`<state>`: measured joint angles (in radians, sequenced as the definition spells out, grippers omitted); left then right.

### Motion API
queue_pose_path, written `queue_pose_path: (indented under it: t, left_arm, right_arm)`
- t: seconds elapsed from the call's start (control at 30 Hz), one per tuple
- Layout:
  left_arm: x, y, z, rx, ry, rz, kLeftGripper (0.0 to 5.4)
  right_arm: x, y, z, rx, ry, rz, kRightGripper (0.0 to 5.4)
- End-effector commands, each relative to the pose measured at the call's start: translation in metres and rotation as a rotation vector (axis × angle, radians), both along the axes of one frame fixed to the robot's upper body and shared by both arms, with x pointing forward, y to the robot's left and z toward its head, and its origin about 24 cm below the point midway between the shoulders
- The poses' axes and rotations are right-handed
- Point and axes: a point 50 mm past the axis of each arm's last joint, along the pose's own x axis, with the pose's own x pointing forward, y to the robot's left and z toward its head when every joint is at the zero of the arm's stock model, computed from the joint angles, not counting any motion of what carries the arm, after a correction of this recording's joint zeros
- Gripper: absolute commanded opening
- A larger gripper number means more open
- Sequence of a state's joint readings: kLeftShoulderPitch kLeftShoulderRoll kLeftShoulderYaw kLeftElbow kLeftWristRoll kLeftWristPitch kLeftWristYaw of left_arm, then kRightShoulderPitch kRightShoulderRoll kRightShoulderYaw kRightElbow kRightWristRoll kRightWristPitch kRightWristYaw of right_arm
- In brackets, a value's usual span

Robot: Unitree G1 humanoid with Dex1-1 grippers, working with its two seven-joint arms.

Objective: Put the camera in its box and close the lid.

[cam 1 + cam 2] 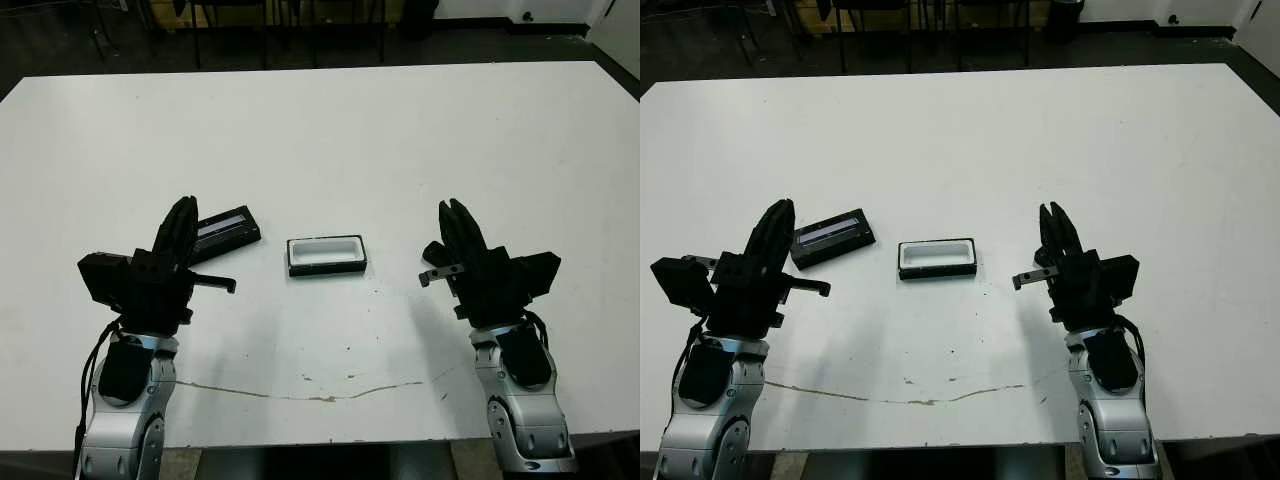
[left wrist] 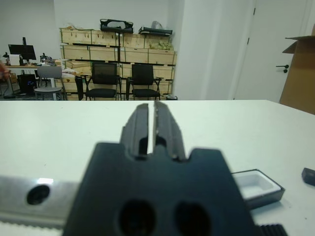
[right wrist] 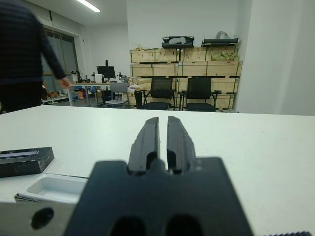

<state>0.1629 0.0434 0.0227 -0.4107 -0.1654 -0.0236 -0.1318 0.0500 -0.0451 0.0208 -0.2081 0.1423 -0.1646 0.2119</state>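
Beside box (image 1: 327, 255), lid (image 1: 226, 229), nothing between

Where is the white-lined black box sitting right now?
In the head views, the shallow black box with a white inside sits open on the white table, near the middle between both grippers, just right of the flat black slab with a pale strip.

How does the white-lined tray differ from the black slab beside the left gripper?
The shallow black tray with a white inside is open-topped and lies square to the table edge; the flat black slab with a pale strip is solid and lies angled. The tray sits mid-table, the slab nearer the left gripper. Both are small, black and rectangular.
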Motion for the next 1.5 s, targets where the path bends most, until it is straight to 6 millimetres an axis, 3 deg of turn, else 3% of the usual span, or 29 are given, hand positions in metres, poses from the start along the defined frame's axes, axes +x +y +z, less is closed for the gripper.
queue_pose_path:
  t: [0.03,0.37,0.63,0.83,1.1,1.27,1.5]
  left_arm:
    - [0.0,0.002,-0.005,0.007,0.031,0.009,0.02]
    - [0.001,0.002,-0.005,0.003,0.035,0.006,0.02]
    - [-0.001,0.003,-0.005,-0.006,0.033,0.016,0.02]
    - [0.0,0.001,-0.006,0.005,0.029,0.005,0.0]
    - [0.0,0.003,-0.006,0.005,0.026,0.011,0.0]
    - [-0.002,0.004,-0.006,0.004,0.03,0.015,0.0]
    - [-0.002,0.005,-0.007,0.0,0.037,0.011,0.0]
  right_arm:
    - [-0.001,-0.003,-0.005,-0.018,0.02,-0.009,0.0]
    - [0.002,-0.01,0.002,-0.031,0.047,-0.001,0.0]
    - [0.002,-0.061,0.06,-0.176,0.075,0.088,0.0]
    - [0.003,-0.091,0.091,-0.301,0.202,0.205,0.77]
    - [0.009,-0.11,0.083,-0.31,0.372,0.354,2.16]
    - [0.013,-0.12,0.066,-0.261,0.47,0.481,3.04]
    - [0.015,-0.123,0.047,-0.258,0.483,0.534,4.24]
